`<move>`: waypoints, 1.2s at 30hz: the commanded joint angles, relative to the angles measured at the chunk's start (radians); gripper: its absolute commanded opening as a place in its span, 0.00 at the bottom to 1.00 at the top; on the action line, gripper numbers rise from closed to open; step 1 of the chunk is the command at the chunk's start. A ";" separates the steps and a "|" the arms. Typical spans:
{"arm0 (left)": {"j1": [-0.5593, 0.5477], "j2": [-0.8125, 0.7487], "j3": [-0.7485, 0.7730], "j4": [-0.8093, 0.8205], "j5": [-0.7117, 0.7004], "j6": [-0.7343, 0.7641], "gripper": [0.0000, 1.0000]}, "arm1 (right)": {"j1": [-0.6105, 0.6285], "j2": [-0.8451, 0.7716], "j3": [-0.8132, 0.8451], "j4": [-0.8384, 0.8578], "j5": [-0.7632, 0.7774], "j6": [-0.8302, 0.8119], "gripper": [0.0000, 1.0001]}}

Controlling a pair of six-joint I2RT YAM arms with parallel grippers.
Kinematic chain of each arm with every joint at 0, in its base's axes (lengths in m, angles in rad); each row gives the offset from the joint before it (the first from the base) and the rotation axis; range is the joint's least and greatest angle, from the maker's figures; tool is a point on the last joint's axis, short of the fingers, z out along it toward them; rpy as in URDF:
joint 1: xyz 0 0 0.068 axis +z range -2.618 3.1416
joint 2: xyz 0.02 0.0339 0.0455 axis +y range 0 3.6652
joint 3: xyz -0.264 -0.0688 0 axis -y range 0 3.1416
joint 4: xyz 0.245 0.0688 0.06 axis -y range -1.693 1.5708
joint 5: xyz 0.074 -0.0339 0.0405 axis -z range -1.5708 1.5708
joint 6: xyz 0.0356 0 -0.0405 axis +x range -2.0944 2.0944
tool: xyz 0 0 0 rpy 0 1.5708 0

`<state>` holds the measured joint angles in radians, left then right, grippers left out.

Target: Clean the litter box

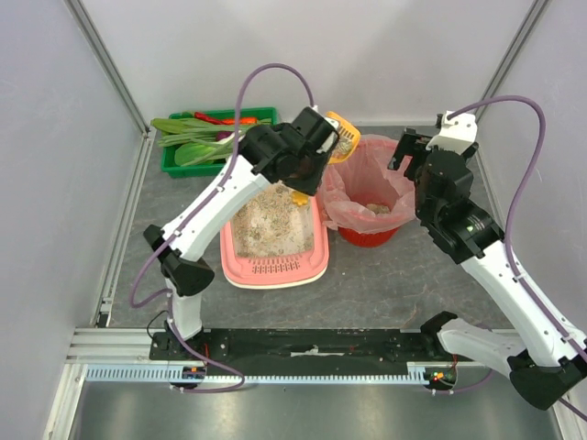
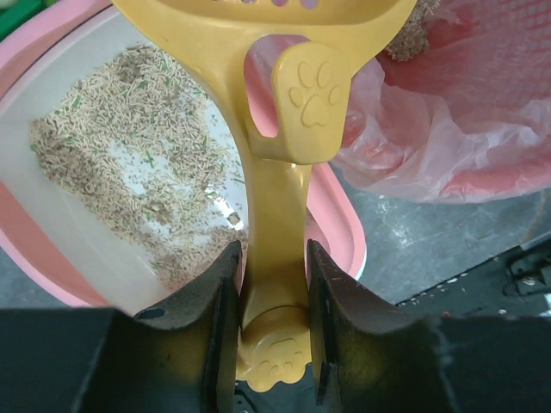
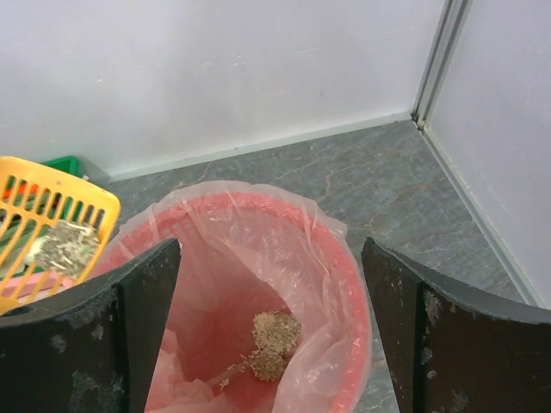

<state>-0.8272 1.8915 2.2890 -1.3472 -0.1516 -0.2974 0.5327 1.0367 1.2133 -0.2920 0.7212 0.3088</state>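
Note:
The pink litter box (image 1: 275, 272) lies on the table's left centre, holding grey-beige litter (image 2: 129, 163); its rim (image 2: 346, 237) shows below the left wrist. My left gripper (image 2: 273, 262) is shut on the handle of a yellow slotted scoop (image 2: 277, 198). The scoop head (image 1: 343, 134) hangs past the box's far right corner, beside the bin's rim, and carries a clump of litter (image 3: 65, 245). My right gripper (image 3: 271, 288) stands open and empty above the red bin (image 3: 360, 297).
The red bin (image 1: 369, 236) is lined with a pink bag and has two litter clumps (image 3: 275, 335) at its bottom. A green crate (image 1: 171, 166) of vegetables stands at the back left. White walls close in the back and both sides.

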 commanded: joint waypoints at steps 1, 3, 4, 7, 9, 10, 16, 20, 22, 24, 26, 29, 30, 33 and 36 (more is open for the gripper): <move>-0.075 0.046 0.062 -0.061 -0.198 0.060 0.02 | -0.002 -0.040 -0.029 0.071 0.064 -0.048 0.95; -0.095 0.057 0.067 -0.061 -0.252 0.069 0.02 | 0.000 -0.046 -0.040 0.073 0.070 -0.047 0.95; -0.107 0.058 0.069 -0.061 -0.297 0.073 0.02 | 0.000 -0.055 -0.044 0.073 0.072 -0.037 0.95; -0.141 0.069 0.063 -0.049 -0.415 0.101 0.02 | -0.002 -0.072 -0.063 0.076 0.073 -0.020 0.96; -0.162 0.080 0.063 -0.014 -0.468 0.132 0.02 | -0.002 -0.075 -0.073 0.079 0.072 -0.014 0.96; -0.180 0.093 0.063 0.000 -0.511 0.162 0.02 | -0.003 -0.078 -0.075 0.080 0.072 -0.014 0.96; -0.243 0.123 0.044 0.129 -0.623 0.311 0.02 | -0.002 -0.104 -0.086 0.082 0.080 -0.022 0.97; -0.270 0.109 -0.032 0.230 -0.727 0.444 0.02 | -0.004 -0.130 -0.109 0.082 0.095 -0.054 0.97; -0.273 0.104 -0.049 0.275 -0.752 0.472 0.02 | -0.004 -0.157 -0.121 0.083 0.118 -0.063 0.97; -0.274 0.092 -0.068 0.301 -0.760 0.478 0.02 | -0.004 -0.178 -0.139 0.082 0.127 -0.069 0.97; -0.280 0.078 -0.098 0.354 -0.786 0.509 0.02 | -0.004 -0.207 -0.155 0.079 0.142 -0.083 0.98; -0.302 0.026 -0.256 0.525 -0.870 0.645 0.02 | -0.003 -0.240 -0.170 0.077 0.165 -0.105 0.97; -0.306 -0.009 -0.298 0.599 -0.887 0.694 0.02 | -0.004 -0.248 -0.172 0.077 0.172 -0.111 0.97; -0.323 -0.072 -0.430 0.839 -0.924 0.903 0.02 | -0.002 -0.270 -0.178 0.076 0.187 -0.128 0.98; -0.328 -0.101 -0.506 0.985 -0.953 1.025 0.02 | -0.003 -0.290 -0.179 0.073 0.190 -0.134 0.97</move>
<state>-1.1389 1.8923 1.8397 -0.6994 -0.9993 0.4606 0.5320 0.7715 1.0416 -0.2432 0.8684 0.2031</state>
